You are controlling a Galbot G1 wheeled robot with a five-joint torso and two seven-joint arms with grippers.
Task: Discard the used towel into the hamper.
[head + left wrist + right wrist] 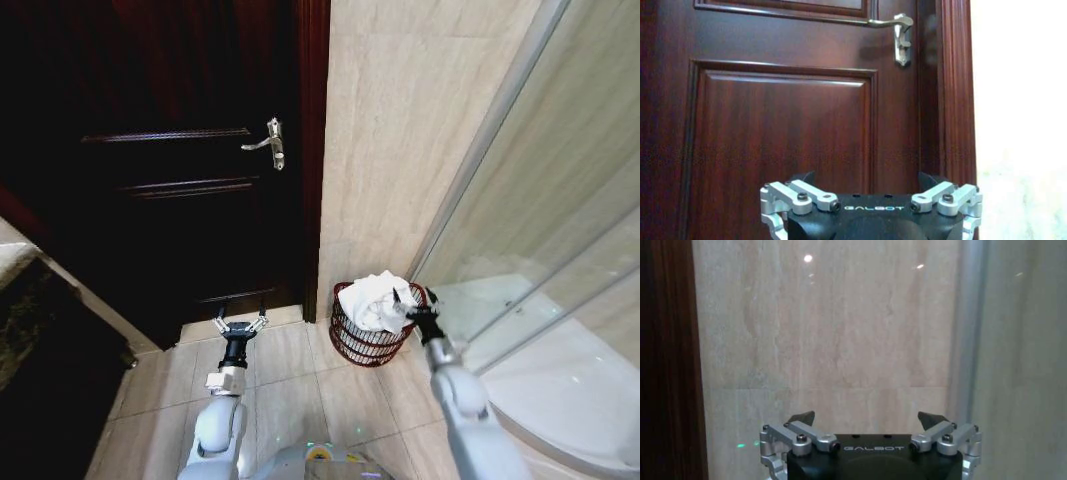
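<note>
Towel (378,298) heaped in hamper (352,340); right end effector (425,298) spread, seemingly just beside it; left end effector (239,325) spread near door (170,160).

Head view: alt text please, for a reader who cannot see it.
A white towel lies heaped in the dark red-brown hamper on the tiled floor, between a dark wooden door and a glass shower screen. The right gripper, open, is at the hamper's rim; the left gripper, open, faces the door.

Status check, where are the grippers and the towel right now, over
Left gripper open, empty, low before the dark door. Right gripper open, empty, beside the hamper. White towel heaped in the hamper's top. Nothing in the way.
</note>
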